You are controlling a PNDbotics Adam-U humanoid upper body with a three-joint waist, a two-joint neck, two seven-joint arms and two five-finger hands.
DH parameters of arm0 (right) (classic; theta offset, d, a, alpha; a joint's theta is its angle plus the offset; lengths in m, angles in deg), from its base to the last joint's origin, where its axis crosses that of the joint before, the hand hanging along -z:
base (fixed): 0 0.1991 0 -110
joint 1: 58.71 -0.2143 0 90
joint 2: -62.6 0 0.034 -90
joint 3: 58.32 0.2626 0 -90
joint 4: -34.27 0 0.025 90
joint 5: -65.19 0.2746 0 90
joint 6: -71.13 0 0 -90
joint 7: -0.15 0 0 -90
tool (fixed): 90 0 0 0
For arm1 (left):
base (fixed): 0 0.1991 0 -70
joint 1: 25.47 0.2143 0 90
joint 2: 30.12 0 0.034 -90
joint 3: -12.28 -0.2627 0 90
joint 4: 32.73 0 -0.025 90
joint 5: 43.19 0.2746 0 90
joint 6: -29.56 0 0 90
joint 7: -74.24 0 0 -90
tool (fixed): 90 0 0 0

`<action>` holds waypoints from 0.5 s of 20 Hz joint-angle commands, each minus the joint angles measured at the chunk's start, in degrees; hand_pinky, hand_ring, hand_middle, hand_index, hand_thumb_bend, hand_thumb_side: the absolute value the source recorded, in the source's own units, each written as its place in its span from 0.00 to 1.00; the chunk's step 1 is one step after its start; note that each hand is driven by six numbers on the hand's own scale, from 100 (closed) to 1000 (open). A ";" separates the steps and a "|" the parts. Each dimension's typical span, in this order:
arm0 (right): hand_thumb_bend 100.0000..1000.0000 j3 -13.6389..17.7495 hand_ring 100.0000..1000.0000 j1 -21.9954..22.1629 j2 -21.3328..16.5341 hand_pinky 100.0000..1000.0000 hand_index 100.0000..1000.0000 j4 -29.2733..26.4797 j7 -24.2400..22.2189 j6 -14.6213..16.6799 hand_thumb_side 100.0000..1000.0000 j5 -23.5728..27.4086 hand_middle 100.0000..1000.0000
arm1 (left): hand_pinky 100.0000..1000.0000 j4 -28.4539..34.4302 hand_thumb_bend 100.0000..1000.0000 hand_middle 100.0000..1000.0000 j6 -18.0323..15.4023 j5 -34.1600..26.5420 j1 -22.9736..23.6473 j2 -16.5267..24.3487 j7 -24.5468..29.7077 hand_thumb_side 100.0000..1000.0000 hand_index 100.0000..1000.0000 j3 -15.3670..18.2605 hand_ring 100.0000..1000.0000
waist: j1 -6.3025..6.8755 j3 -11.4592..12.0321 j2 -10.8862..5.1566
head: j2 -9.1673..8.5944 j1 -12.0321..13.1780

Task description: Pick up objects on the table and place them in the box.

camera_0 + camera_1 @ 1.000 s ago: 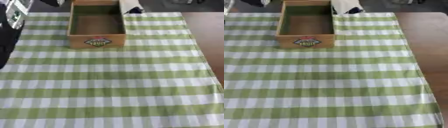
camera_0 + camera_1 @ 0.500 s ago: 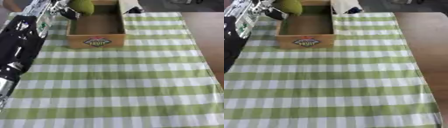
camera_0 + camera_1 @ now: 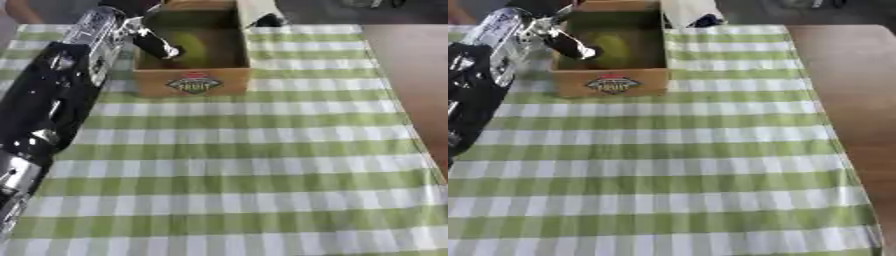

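A cardboard fruit box (image 3: 194, 83) stands at the far end of the green checked cloth (image 3: 236, 165). A round green fruit (image 3: 190, 47) sits low inside the box, near its front wall. My left arm reaches in from the left, and my left hand (image 3: 154, 42) is over the box's left rim. One dark finger lies against the fruit's left side, and the hand has let go of the fruit. My right hand shows in neither view.
A white thing with a black end (image 3: 260, 13) lies just beyond the box's right rim. Bare brown table (image 3: 846, 85) runs along the cloth's right edge. My left forearm (image 3: 52, 95) covers the cloth's left side.
My left hand has carried the green fruit from above the box's left rim down into the box. The camera has not moved.
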 commanded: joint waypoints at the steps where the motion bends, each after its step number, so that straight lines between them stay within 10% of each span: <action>1: 0.00 0.15 0.67 -0.40 -0.75 0.92 0.79 -1.08 0.01 -0.04 0.53 0.13 0.55 | 0.84 4.27 0.29 0.86 2.07 -4.28 -0.90 2.49 -1.91 0.74 0.98 1.69 0.85 | -0.02 0.15 -1.32 | 0.35 -0.34; 10: 0.00 0.31 0.67 -0.44 -1.22 0.91 0.79 -1.02 0.18 -0.01 0.53 -0.16 0.55 | 0.71 30.44 0.00 0.66 8.62 -32.19 3.57 9.64 -12.81 0.51 0.81 4.46 0.67 | -0.11 1.26 -1.46 | 0.66 -1.16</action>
